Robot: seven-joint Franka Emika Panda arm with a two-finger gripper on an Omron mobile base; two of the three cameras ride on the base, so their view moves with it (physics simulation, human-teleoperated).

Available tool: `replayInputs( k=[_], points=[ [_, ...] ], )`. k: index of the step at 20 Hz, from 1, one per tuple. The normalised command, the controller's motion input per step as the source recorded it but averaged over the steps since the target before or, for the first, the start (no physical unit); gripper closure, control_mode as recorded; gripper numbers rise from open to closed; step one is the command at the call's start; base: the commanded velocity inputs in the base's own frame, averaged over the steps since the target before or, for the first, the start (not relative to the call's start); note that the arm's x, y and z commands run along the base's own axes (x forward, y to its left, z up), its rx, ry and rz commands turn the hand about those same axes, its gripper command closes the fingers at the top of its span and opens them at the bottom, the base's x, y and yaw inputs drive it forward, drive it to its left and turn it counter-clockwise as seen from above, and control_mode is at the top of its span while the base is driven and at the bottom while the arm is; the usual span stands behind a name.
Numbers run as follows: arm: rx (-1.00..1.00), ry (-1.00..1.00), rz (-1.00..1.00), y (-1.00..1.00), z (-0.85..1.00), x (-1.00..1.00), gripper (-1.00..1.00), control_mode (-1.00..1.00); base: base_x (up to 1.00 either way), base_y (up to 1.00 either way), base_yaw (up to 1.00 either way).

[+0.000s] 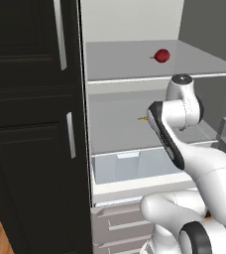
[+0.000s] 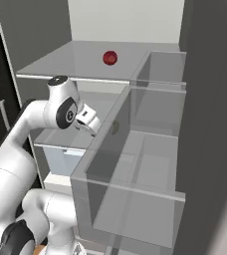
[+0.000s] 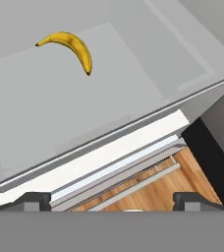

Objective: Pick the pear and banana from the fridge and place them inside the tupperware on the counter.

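— Fingers (image 3: 35,201)? Spread wide, pinching nothing.
— Banana (image 3: 70,47)? Curved, yellow, dark-tipped, flat on smooth glass shelf (image 3: 74,103).
— Pear (image 1: 161,55)? Round, dark red, one shelf higher inside pale fridge (image 1: 130,20).

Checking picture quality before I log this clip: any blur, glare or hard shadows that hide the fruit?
Left base view: flat even light, no glare; the pear is sharp, the arm hides most of the banana. Right base view: the clear door bins veil the banana to a dim smudge. Hand view: crisp, tilted; the banana casts almost no shadow on its shelf.
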Motion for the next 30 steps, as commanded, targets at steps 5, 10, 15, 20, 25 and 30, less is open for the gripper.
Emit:
replayInputs(
  k=[5,10,15,20,25,30],
  points=[
    [0.00,0.00,0.14,-0.30,-0.21,0.26,-1.00,-1.00,0.00,0.00,0.00],
    [0.00,0.00,0.17,-0.26,-0.14,0.37,-1.00,-1.00,0.00,0.00,0.00],
    [0.00,0.00,0.07,-0.12,-0.20,0.41,-1.00,-1.00,0.00,0.00,0.00],
    [0.00,0.00,0.03,-0.02,-0.25,0.35,-1.00,-1.00,0.00,0.00,0.00],
    [0.00,0.00,0.00,0.00,-0.23,0.32,-1.00,-1.00,0.00,0.00,0.00],
    [0.00,0.00,0.00,0.00,-0.26,0.32,-1.00,-1.00,0.00,0.00,0.00]
  ],
)
